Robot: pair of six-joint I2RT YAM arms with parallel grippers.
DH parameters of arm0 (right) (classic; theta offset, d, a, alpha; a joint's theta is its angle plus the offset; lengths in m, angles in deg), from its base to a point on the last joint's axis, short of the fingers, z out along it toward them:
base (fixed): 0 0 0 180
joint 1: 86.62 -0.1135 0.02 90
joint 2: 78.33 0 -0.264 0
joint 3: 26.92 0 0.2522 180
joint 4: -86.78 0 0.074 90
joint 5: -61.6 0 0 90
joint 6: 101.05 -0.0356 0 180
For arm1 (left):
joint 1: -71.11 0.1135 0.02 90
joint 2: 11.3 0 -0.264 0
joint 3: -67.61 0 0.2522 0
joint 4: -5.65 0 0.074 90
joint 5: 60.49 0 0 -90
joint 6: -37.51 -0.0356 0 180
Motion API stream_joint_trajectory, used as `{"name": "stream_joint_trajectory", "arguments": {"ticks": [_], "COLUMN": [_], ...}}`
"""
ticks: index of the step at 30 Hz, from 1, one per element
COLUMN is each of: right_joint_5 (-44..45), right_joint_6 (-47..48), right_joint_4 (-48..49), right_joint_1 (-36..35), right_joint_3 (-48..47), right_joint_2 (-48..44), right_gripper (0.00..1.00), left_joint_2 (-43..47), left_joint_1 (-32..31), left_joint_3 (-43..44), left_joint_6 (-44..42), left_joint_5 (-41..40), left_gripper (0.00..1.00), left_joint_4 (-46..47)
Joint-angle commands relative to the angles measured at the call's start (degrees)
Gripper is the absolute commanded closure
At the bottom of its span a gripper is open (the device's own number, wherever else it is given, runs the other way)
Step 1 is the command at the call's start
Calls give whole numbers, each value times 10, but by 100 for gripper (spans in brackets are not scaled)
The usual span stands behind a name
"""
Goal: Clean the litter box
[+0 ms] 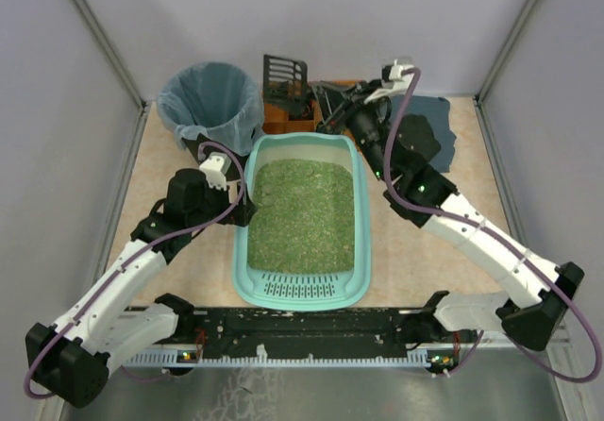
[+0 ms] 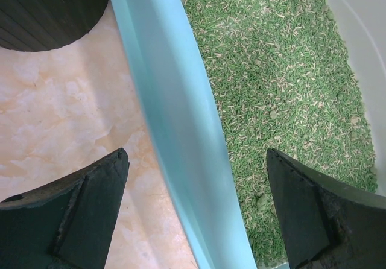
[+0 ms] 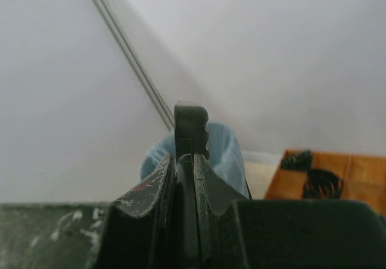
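Top external view: the litter box [image 1: 300, 291] sits on the counter [image 1: 179, 261] between your arms, its slotted lip nearest the bases and green litter [image 1: 302, 213] lying level inside.
Left hand [image 2: 197, 155]: fingers apart, straddling the box's left wall, 1 outside and 1 over the litter.
Right hand [image 3: 184, 158]: clamped on a dark scoop handle [image 3: 192, 123], up by the orange tray [image 1: 283, 117].
Risk: if you close the left hand crookedly, the wall could tilt and spill litter. The thin grip may also let the scoop twist.
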Motion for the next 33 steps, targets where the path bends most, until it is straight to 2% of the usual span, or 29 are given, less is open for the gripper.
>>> {"name": "stream_joint_trajectory", "arguments": {"ticks": [1,8,14,21,33], "right_joint_5": [42,100,103,105,141], "right_joint_6": [-67,-175,-294,-349,-368], "right_joint_4": [13,-85,-164,-269,-426], "right_joint_1": [3,3,-2,-20,-20], "right_joint_3": [114,238,285,225,76], "right_joint_2": [-61,-124,-112,-30,88], "right_gripper": [100,100,100,100,100], "left_joint_2": [9,13,5,8,6], "left_joint_1": [-2,-1,-2,-1,-2], "left_joint_3": [-5,-16,-16,-18,-19], "left_joint_6": [-10,-22,-24,-26,-27], "left_joint_5": [-13,-8,6,9,17], "left_gripper": [0,0,0,0,0], "left_joint_4": [15,23,27,28,30]}}
